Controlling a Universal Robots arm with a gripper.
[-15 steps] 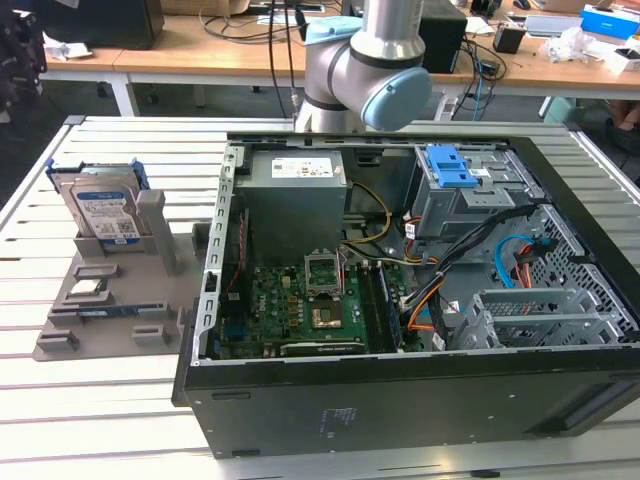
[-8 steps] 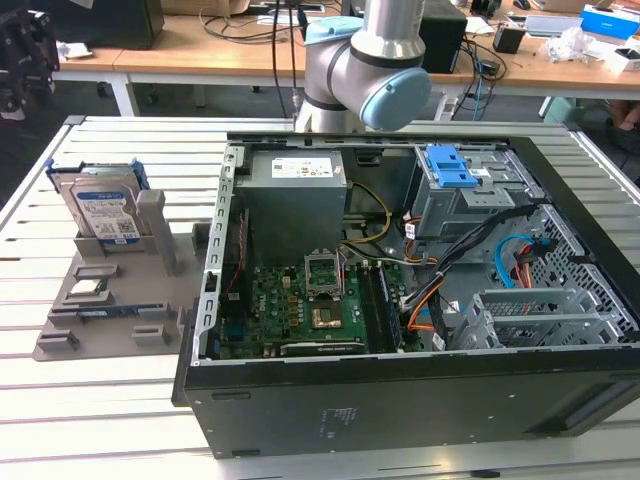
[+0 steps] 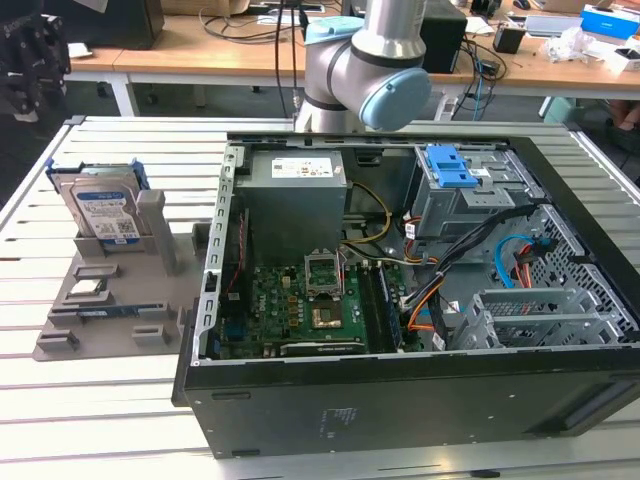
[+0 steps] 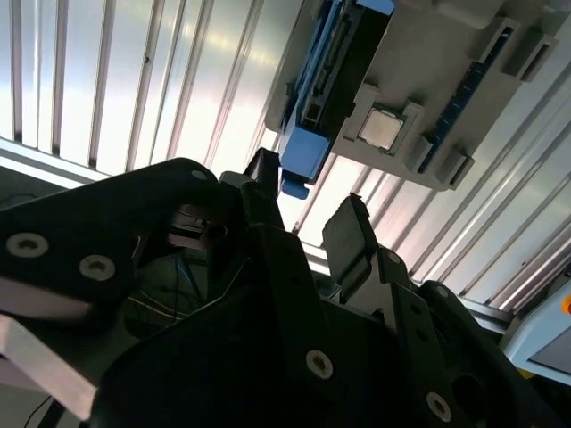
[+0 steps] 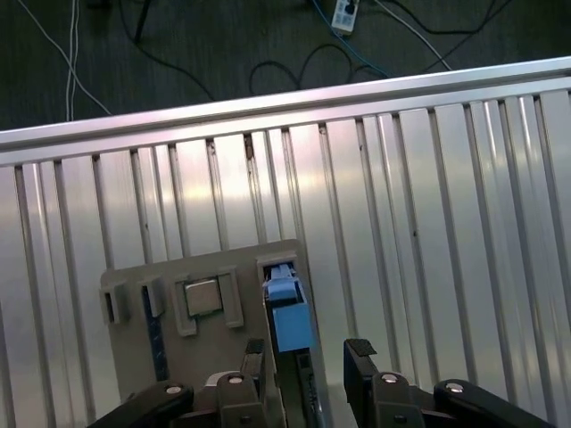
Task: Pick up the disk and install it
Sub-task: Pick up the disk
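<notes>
1. Closest to us, a big open black metal computer case lies along the near edge of the slatted aluminium worktop. Its green motherboard is exposed.
2. Just beside the case, by the worktop's edge on the exterior view's left, we see a flat grey plastic parts holder.
3. At that holder's far end stands the disk, a silver-grey rectangular hard drive with a white-and-blue label and a bright blue frame. It sits upright on edge in a slot, not yet lifted.
4. Above it we have the black two-finger gripper. Its fingers are spread wide and hold nothing. In the first wrist view the drive's blue edge lines up between them, clear of both.
5. Farthest back, the grey robot arm with pale-blue joint caps rises at the worktop's far edge.
</notes>
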